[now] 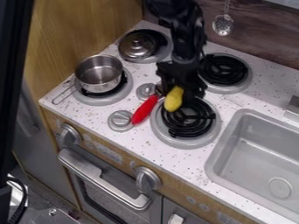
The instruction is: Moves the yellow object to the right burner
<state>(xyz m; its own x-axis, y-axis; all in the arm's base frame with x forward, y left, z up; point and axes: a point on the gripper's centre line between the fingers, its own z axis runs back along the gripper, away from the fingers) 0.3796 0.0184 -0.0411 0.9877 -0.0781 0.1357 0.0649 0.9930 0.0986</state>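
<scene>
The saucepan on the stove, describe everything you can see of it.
The saucepan is small, round and silver, shiny like metal, with an open top and no lid on it. Its inside looks like the same bare metal. A thin handle, like a loop of wire, sticks out toward the stove's front left corner. The pan stands upright on the front left burner, over its black coil, some of which shows past the pan's base.

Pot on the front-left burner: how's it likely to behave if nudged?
Pot looks thin-walled metal, so probably stiff and fairly light for its size. Smooth sides might let it slip or turn. Its long wire handle juts past the burner, so a knock there could swing or tip it.
</scene>
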